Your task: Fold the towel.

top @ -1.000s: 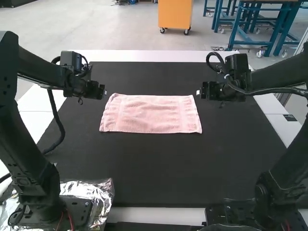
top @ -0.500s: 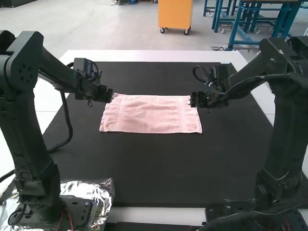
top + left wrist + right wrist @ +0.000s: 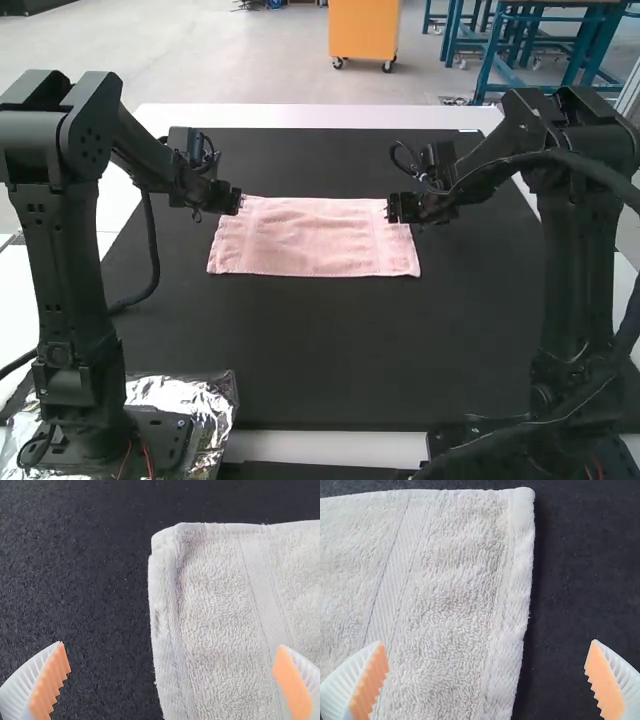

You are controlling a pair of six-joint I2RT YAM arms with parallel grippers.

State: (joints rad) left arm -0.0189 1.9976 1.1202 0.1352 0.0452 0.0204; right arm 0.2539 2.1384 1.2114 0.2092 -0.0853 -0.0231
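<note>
- One pink towel [image 3: 315, 240], a little above the center of the high view; it lies spread flat as a wide rectangle on the black mat [image 3: 350, 350], long sides running across the frame. Number of layers: cannot tell.
- Mat rests on the table [image 3: 320, 116], whose white border shows along the upper and lower parts of the high view.
- Towel detail: a smooth woven band [image 3: 265, 585] runs near one short end, and a matching band [image 3: 392, 580] runs near the other. The short edge under the left claw [image 3: 239, 204] has a raised, doubled-looking border, with a small step in it close to the corner.
- Left claw, high view: upper left of center, at the towel's upper left corner.
- Left wrist view: left claw [image 3: 170, 645] is spread wide, ribbed orange pads [image 3: 51, 680] facing each other well apart. One finger appears over the mat, the other over the towel. Nothing is pinched.
- Right claw [image 3: 389, 208], high view: upper right of center, at the towel's upper right corner.
- Right wrist view: right claw [image 3: 487, 642] is likewise spread wide, with the towel's short edge between its two fingers as seen from the camera. Nothing is pinched.
- Contact of either claw with the cloth: cannot tell.
- Left arm [image 3: 60, 270] stands at the left of the high view, right arm [image 3: 575, 270] at the right.
- Crumpled silver foil [image 3: 205, 400] sits at the lower left, beside the left arm's base.
</note>
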